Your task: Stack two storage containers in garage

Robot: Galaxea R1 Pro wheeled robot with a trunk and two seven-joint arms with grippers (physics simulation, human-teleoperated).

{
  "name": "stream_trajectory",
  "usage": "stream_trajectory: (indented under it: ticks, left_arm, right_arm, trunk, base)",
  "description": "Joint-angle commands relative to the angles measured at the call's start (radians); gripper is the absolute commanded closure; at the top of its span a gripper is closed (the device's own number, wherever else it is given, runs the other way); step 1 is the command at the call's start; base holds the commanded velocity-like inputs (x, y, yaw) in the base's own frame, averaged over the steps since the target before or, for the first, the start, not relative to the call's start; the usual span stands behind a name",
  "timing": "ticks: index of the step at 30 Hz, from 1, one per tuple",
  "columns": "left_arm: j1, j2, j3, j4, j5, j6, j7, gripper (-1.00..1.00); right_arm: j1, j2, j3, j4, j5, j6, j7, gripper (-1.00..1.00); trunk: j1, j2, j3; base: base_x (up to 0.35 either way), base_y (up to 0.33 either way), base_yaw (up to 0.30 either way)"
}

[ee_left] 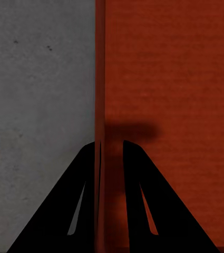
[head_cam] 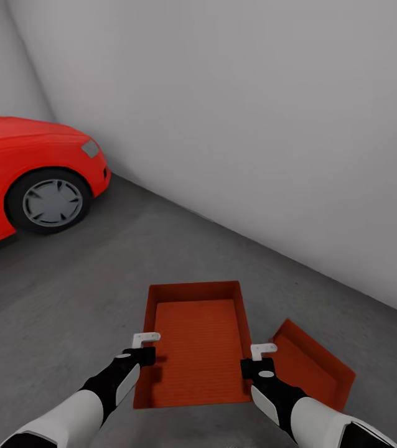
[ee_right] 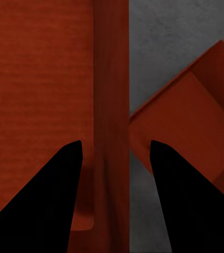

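Note:
One orange-red storage container [head_cam: 195, 342] lies level and open-topped in front of me, low over the garage floor [head_cam: 68, 298]; whether it touches the concrete I cannot tell. My left gripper [head_cam: 145, 343] pinches its left wall [ee_left: 100, 95] with the fingers close together. My right gripper [head_cam: 259, 354] straddles the right wall [ee_right: 112, 95], open, its fingers well apart. The other storage container [head_cam: 313, 364] sits on the floor just to the right, turned at an angle [ee_right: 191, 116], partly hidden by my right arm.
A red car [head_cam: 30, 174] is parked at the far left, its front wheel facing me. A plain grey-white wall [head_cam: 254, 124] runs diagonally behind the containers. Bare concrete lies between the car and the containers.

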Motion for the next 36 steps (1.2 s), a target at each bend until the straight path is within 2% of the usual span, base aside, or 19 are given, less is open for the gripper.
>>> stream_trajectory:
  ticks: [1,36]
  left_arm:
    - [0.000,0.001,-0.045,-0.006,0.002,0.006,0.014,1.00]
    - [0.000,0.001,-0.045,-0.009,0.002,0.004,0.015,1.00]
  right_arm:
    - [-0.001,0.000,-0.002,0.003,-0.032,0.020,-0.004,1.00]
    - [-0.001,0.000,-0.002,0.003,-0.032,0.020,-0.004,1.00]
  trunk:
    - [0.000,-0.002,-0.002]
    - [0.000,-0.002,-0.002]
  base:
    - [0.000,0.000,-0.242]
    - [0.000,0.000,-0.224]
